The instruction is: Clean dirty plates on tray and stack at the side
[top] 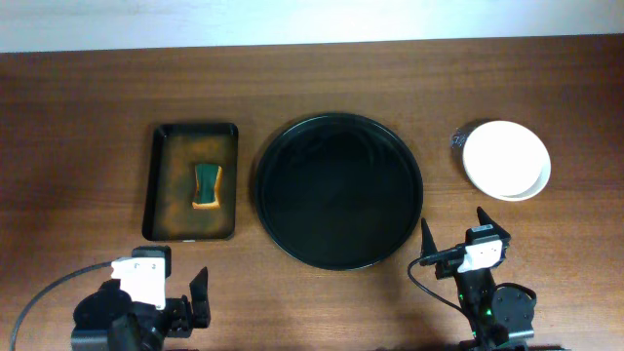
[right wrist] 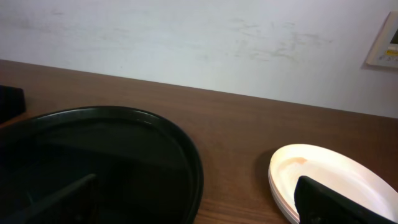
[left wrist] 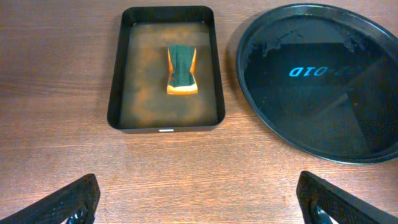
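The large round black tray (top: 337,191) lies at the table's middle and holds no plates; it also shows in the left wrist view (left wrist: 317,81) and the right wrist view (right wrist: 106,162). The white plates (top: 506,160) sit stacked on the wood to the tray's right, also in the right wrist view (right wrist: 329,180), with a faint orange trace on the top one. My left gripper (left wrist: 199,202) is open and empty above bare wood at the front left. My right gripper (right wrist: 199,202) is open and empty at the front right, between tray and plates.
A small rectangular dark tray (top: 192,181) with a brownish floor stands left of the round tray, holding a green and orange sponge (top: 207,185), which also shows in the left wrist view (left wrist: 181,70). A small dark shadow shows beside the plates. A white wall runs behind the table.
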`<state>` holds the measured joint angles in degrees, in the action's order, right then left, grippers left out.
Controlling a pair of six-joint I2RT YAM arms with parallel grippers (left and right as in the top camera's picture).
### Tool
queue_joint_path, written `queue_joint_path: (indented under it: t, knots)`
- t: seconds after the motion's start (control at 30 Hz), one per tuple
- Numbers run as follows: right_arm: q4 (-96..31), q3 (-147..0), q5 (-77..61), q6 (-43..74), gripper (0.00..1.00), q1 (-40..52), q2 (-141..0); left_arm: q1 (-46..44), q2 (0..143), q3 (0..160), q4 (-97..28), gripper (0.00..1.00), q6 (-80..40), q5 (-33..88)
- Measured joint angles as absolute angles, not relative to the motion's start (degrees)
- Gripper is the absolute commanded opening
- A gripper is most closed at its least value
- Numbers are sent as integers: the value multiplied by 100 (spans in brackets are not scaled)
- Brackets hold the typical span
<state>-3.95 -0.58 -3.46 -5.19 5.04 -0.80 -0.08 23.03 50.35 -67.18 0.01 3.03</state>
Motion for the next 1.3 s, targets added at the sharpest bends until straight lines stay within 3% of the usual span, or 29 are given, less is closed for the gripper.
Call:
queue_joint_path:
  t: [0.13, 0.23, 0.33, 0.43, 0.6, 1.3]
  knots:
    - [-395, -58, -346, -515, 99, 504, -80, 16, 1785, 4434, -5852, 99, 1, 276]
    - [-390, -58, -344, -517, 99, 504, -78, 117, 947, 2714, -3957, 99, -1, 294]
    - [-392, -58, -344, -517, 98, 504, -67, 143, 141, 974, -1072, 99, -3, 329]
    - [-392, -58, -346, -517, 99, 504, -60, 143, 75, 272, 799, 99, -3, 231]
    - [-392, -58, -344, -517, 99, 504, -62, 143, 60, 93, -412, 99, -3, 64]
    - [-392, -58, -344, -519, 99, 504, -62, 143, 58, 84, -458, 99, -3, 64]
